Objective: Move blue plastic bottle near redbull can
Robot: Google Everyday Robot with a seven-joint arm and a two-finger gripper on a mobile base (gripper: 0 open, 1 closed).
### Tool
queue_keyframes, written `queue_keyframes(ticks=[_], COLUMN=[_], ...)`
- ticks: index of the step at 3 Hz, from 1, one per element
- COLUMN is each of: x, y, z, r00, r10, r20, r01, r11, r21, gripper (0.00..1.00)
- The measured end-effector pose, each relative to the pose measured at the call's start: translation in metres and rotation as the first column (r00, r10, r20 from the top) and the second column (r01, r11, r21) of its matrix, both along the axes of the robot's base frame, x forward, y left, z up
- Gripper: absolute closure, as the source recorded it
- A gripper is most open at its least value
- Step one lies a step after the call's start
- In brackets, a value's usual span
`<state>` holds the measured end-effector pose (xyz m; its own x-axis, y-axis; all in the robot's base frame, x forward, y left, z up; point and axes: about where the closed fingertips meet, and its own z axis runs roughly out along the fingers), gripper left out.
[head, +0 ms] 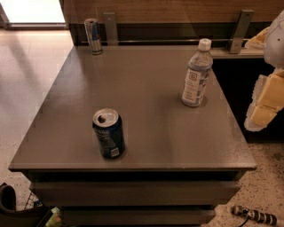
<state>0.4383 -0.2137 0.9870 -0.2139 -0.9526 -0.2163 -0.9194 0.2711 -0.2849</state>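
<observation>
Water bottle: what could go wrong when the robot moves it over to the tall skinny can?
The blue plastic bottle is tall and upright, so the gripper, off the table's right side, might tip it while grasping. The redbull can stands close to the back left corner; a bump there could topple it.

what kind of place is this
Probably an office break room or kitchenette: a grey counter with drawers, a wood-panelled wall and a speckled floor. The pincer is at the right edge, right of the bottle.
</observation>
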Motion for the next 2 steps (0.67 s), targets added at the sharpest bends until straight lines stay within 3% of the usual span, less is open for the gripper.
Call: queue_keyframes(ticks=[2], x=[0.0037], y=[-0.0007], z=[0.0017], r00=[0.9999], r10=[-0.003], r20=[0.014], r01=[0.002], r11=[1.0], r21=[0.018], gripper=[0.0])
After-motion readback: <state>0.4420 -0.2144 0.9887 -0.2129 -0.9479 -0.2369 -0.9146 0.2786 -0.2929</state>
